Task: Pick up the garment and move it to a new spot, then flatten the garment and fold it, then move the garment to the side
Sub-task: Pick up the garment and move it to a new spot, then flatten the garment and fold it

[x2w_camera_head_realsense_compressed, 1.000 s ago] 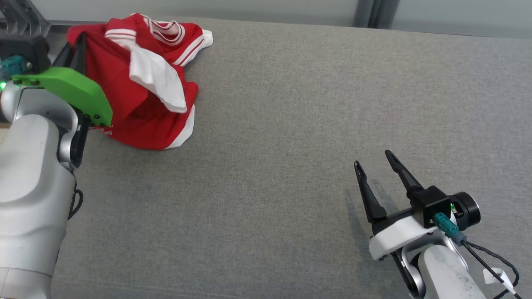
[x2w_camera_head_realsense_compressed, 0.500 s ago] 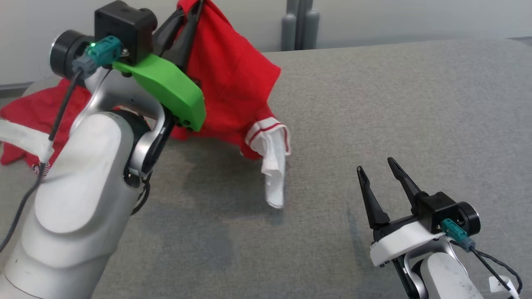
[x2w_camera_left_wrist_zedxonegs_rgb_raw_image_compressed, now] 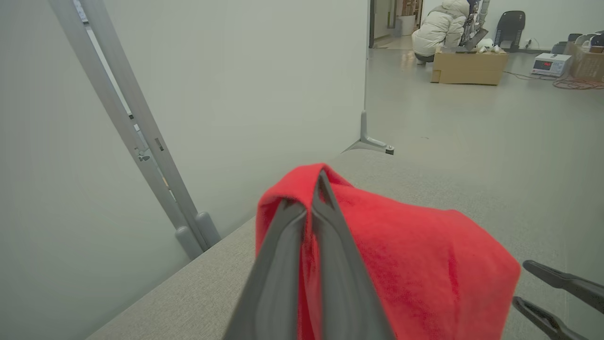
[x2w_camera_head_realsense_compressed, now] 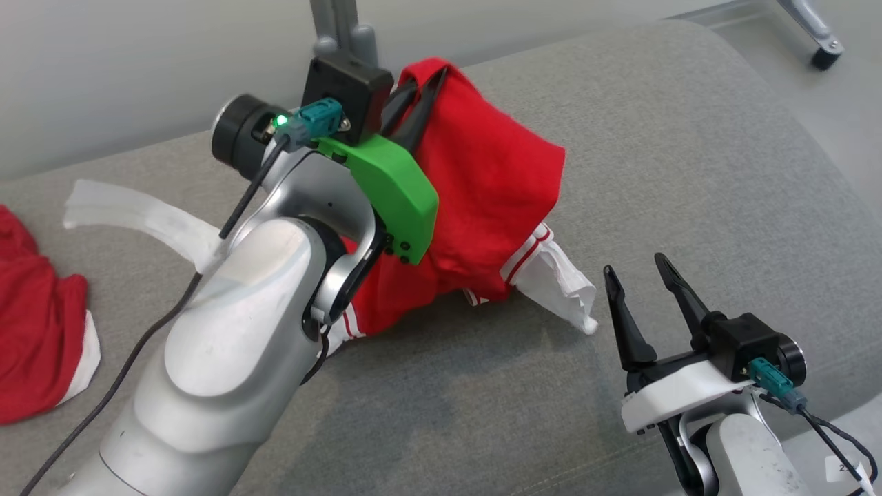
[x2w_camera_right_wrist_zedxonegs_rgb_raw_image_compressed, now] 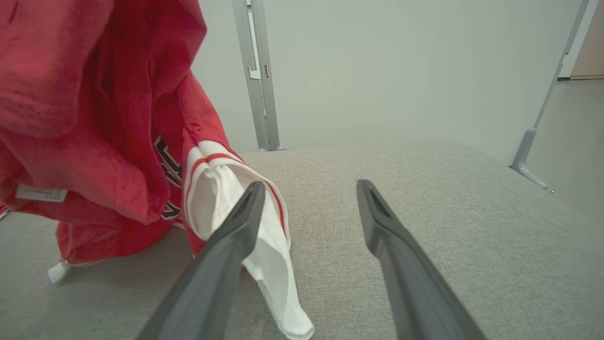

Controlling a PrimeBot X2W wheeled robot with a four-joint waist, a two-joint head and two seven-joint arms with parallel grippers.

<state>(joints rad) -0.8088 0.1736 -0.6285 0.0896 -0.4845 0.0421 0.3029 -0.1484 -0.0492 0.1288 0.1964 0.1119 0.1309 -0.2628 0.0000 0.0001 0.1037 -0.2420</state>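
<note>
Inspection finding, addressed to you as operator.

Your left gripper stood raised above the grey padded surface, toward that surface's far edge. Its two dark fingers were pressed together on a fold at the top of the red garment, and the left wrist view confirmed cloth pinched between the closed jaws. The garment hung from that single pinch as a bunched drape over the middle of the surface. Its white sleeve, edged with red stripes, trailed lowest, down to the surface on the side nearer your right arm. Whether the sleeve tip rested on the surface or hung just clear of it, I could not tell.

Your right gripper sat low over the near right part of the surface. Its jaws were spread wide and held nothing. In the right wrist view one finger crossed in front of the white sleeve, but I could not confirm contact.

A second red garment lay flat at the far left of the surface, well apart from the lifted one.

Beyond the surface, across the floor, a person in a pale jacket crouched behind a cardboard box.
</note>
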